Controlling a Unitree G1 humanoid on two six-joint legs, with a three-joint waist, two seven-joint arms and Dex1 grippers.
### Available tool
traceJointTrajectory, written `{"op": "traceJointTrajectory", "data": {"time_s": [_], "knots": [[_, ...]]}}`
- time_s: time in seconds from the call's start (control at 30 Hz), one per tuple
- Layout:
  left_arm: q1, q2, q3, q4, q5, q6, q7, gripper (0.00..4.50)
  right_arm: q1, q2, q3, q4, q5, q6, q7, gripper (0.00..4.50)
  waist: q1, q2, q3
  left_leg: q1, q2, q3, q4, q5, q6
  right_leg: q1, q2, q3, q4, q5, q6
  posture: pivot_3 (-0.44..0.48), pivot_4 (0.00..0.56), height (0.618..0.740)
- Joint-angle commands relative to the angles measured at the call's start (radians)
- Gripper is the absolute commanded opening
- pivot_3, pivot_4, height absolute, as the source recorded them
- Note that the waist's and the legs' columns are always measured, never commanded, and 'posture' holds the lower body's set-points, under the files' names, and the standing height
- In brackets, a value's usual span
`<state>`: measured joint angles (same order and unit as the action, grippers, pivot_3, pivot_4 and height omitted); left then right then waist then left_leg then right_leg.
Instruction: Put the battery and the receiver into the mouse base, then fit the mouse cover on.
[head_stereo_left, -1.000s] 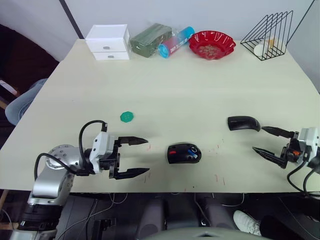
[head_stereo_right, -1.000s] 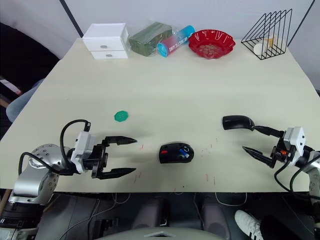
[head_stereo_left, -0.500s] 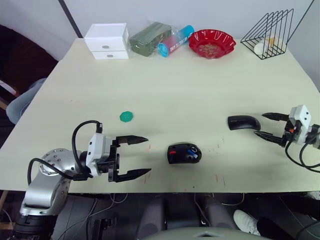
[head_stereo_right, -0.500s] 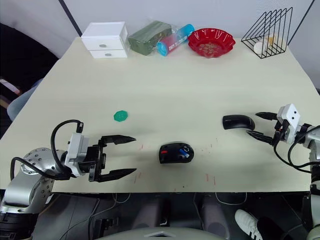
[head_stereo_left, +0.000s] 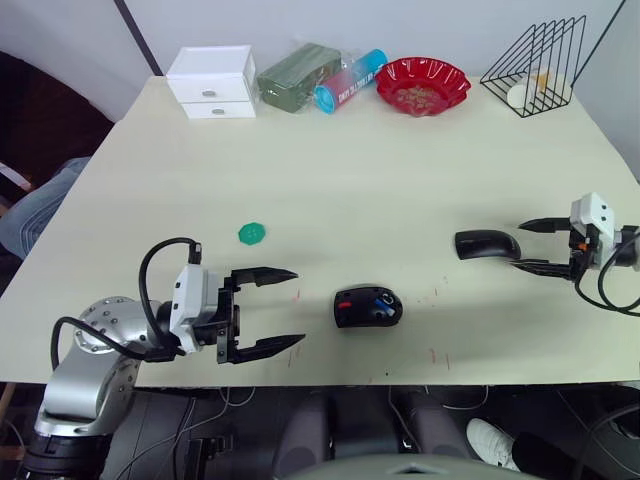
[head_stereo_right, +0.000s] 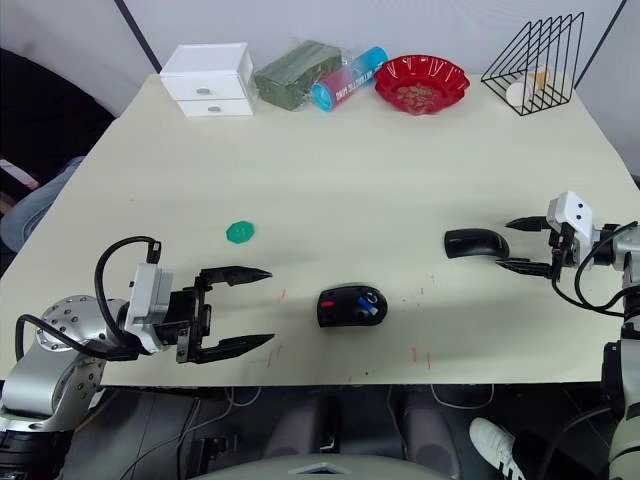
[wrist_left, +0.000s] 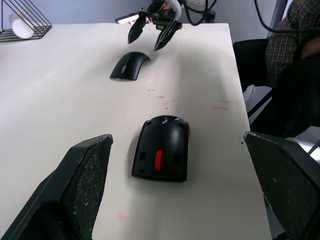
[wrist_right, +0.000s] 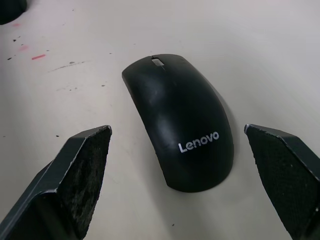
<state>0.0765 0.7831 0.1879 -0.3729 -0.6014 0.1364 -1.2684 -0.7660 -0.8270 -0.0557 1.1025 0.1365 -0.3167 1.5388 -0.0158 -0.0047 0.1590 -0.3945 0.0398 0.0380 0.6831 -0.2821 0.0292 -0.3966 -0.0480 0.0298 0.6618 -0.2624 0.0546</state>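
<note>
The mouse base (head_stereo_left: 368, 306) lies near the table's front edge, black with red and blue parts showing inside. I cannot tell whether its small blue and white piece is the battery. The receiver is hidden. The glossy black mouse cover (head_stereo_left: 487, 245) lies to the right of the base, marked Lenovo in the right wrist view (wrist_right: 182, 120). My right gripper (head_stereo_left: 520, 245) is open, its fingertips straddling the cover's right end without touching it. My left gripper (head_stereo_left: 298, 307) is open and empty, a short way left of the base (wrist_left: 162, 147).
A green cap (head_stereo_left: 253, 233) lies left of centre. Along the far edge stand a white drawer box (head_stereo_left: 213, 82), a green packet (head_stereo_left: 298, 78), a blue and pink bottle (head_stereo_left: 350, 83), a red bowl (head_stereo_left: 424, 87) and a wire rack (head_stereo_left: 535, 60). A person's knee (head_stereo_left: 30, 205) shows at the left.
My right gripper has moved from near the front edge away from me, level with the cover, and its fingertips now flank the cover's right end. The left gripper has barely shifted.
</note>
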Motion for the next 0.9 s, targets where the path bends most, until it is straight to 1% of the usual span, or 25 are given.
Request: {"op": "traceJointTrajectory", "data": {"time_s": [0.03,0.5,0.73,0.9], "knots": [[-0.001,0.007,0.027,-0.037,-0.027,0.002,0.007,4.48,-0.031,-0.008,-0.001,0.020,-0.016,-0.020,-0.001,4.50,0.000,0.000,0.000,0.000,0.000,0.000,0.000,0.000,0.000,0.000,0.000,0.000,0.000,0.000,0.000,0.000,0.150,0.740],[-0.013,0.018,0.037,-0.029,-0.045,0.002,-0.005,4.48,-0.091,0.013,0.017,0.102,-0.085,-0.013,-0.026,4.50,-0.001,0.000,0.001,0.000,0.000,0.005,0.000,0.000,0.000,0.000,0.000,0.000,0.000,0.000,0.000,0.000,0.150,0.740],[-0.009,0.023,0.037,-0.025,-0.043,-0.004,-0.011,4.48,-0.097,0.025,0.032,0.114,-0.122,-0.033,-0.072,4.50,-0.002,0.000,0.001,0.000,0.000,0.006,0.000,0.000,0.000,0.000,0.000,0.000,0.000,0.000,0.000,0.000,0.150,0.740],[-0.007,0.022,0.038,-0.027,-0.042,-0.003,-0.012,4.48,-0.091,0.036,0.029,0.114,-0.127,-0.041,-0.076,4.50,-0.002,0.001,0.001,0.000,0.000,0.006,0.000,0.000,0.000,0.000,0.000,0.001,0.000,0.000,0.000,0.000,0.150,0.740]]}}
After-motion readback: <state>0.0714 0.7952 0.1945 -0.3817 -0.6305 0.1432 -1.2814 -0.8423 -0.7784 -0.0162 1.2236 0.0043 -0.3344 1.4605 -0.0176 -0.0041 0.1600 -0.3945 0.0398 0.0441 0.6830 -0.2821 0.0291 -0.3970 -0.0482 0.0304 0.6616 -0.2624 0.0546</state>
